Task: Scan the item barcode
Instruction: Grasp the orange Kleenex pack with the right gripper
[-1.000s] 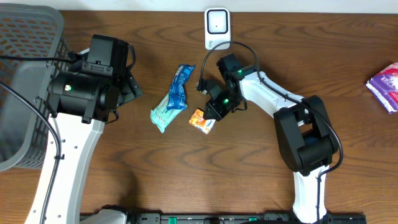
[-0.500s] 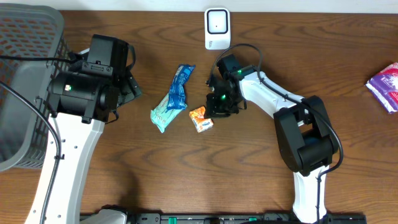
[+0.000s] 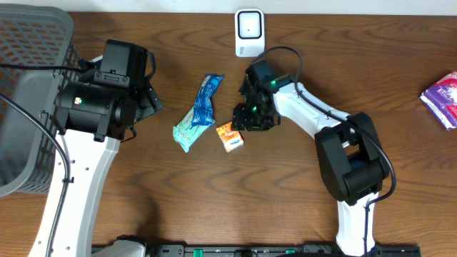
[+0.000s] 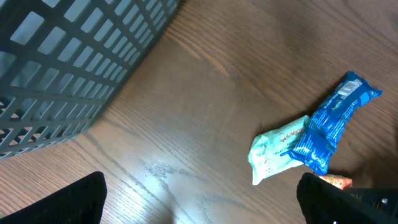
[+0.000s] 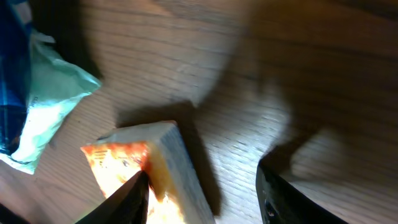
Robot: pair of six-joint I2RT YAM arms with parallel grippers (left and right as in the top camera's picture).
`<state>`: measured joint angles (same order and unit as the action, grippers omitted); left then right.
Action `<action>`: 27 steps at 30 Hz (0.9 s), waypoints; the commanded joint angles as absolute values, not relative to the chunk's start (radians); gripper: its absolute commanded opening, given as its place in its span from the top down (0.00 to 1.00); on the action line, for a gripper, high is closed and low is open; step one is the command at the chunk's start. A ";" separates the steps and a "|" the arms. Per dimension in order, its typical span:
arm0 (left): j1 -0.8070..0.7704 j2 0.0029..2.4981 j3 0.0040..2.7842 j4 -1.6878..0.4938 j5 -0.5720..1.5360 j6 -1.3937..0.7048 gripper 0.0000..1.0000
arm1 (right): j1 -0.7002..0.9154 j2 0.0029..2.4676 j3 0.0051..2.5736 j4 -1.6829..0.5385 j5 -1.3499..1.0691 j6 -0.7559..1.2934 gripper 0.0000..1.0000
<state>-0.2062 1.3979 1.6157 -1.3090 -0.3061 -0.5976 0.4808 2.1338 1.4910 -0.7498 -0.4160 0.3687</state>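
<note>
Right gripper has spread its jaws, releasing the one orange box, which now lies on the counter touching its left finger. Left gripper gapes wide, holding nothing. Beyond the box: one mint packet, one blue wrapper, one scanner at the far edge.

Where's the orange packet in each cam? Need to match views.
Overhead: orange packet near centre, right of the teal pouch.
Left wrist: orange packet near the bottom edge, far right, partly hidden.
Right wrist: orange packet lower left, large.
Landmark: teal pouch, to the packet's left in all three.
</note>
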 commanded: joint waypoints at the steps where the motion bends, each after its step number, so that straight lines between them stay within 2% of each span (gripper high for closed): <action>1: -0.203 1.401 1.623 -1.313 -0.326 -0.587 0.02 | 0.517 2.138 1.489 -0.744 -0.380 0.311 0.48; 5: -0.203 1.401 1.623 -1.313 -0.326 -0.587 0.02 | 0.533 2.140 1.488 -0.749 -0.380 0.309 0.49; 12: -0.203 1.401 1.623 -1.313 -0.326 -0.587 0.02 | 0.535 2.140 1.459 -0.751 -0.380 0.305 0.58; 18: -0.203 1.401 1.623 -1.313 -0.326 -0.587 0.02 | 0.542 2.140 1.399 -0.709 -0.423 0.272 0.61; 22: -0.203 1.401 1.623 -1.313 -0.326 -0.587 0.02 | 0.543 2.140 1.368 -0.696 -0.436 0.284 0.73; 25: -0.203 1.401 1.623 -1.313 -0.326 -0.587 0.02 | 0.543 2.140 1.368 -0.699 -0.462 0.284 0.99; 27: -0.203 1.401 1.623 -1.313 -0.326 -0.587 0.02 | 0.543 2.140 1.368 -0.699 -0.475 0.284 0.99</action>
